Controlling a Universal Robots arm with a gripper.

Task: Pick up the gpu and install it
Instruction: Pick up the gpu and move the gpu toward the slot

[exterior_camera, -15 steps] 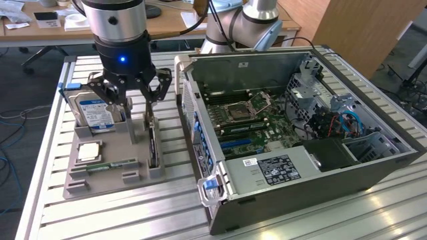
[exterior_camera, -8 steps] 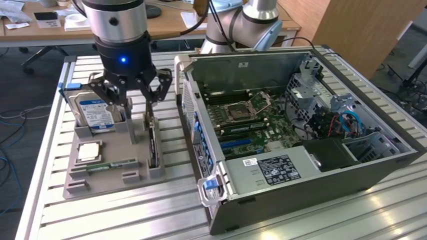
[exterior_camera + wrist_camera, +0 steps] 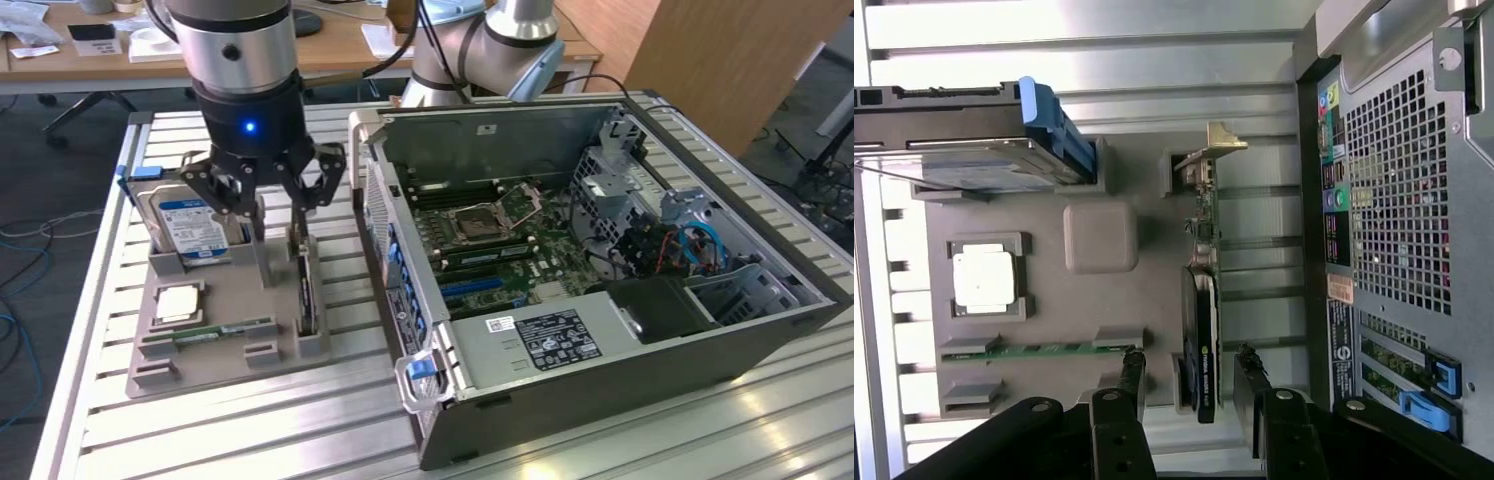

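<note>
Slatted metal desk [image 3: 200, 420] carries a grey holder [image 3: 256, 300] toward its edge at the exterior view's left, just beside the open computer case [image 3: 494, 135]. You see a hard drive [image 3: 187, 225], processor [image 3: 178, 302] and memory stick [image 3: 214, 330] sharing that holder. Your jaws are spread, straddling the gpu [image 3: 1204, 330], which stands on edge along the holder's case side.

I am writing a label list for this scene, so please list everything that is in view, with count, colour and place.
gpu: one, green and dark, standing on edge in the holder.
hard drive: one, silver with blue-white label, upright in the holder.
processor: one, silver, flat in the holder.
memory stick: one, green, flat in the holder.
holder: one, grey, on the table.
case: one, dark grey, open, on the table.
table: one, silver slats.
claw: one, black, open, over the gpu.
</note>
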